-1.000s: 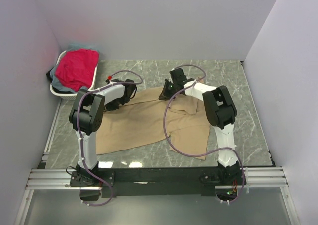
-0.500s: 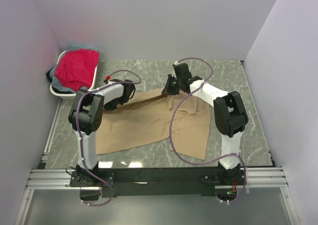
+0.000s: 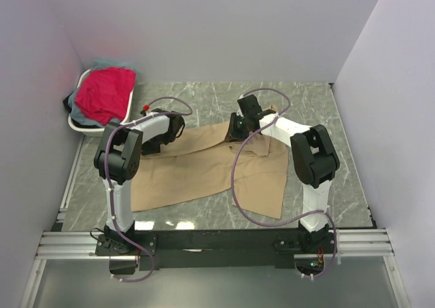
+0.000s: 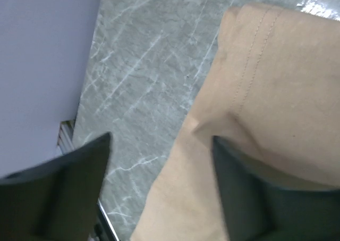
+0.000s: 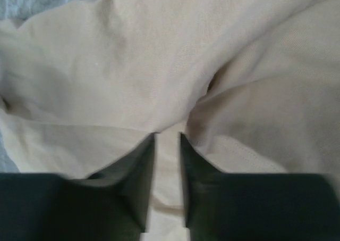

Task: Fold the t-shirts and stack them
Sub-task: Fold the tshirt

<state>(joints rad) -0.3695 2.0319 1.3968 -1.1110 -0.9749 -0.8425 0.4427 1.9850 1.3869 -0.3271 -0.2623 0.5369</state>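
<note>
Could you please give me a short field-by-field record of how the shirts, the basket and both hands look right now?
tan t-shirt: spread on the table, rumpled near the right hand
left hand: open, above the tan t-shirt's stitched edge
right hand: fingers a narrow gap apart, down on the tan cloth; grip unclear
basket: far left corner, with the red-pink shirt on top of other cloth
folded stack: none visible
</note>
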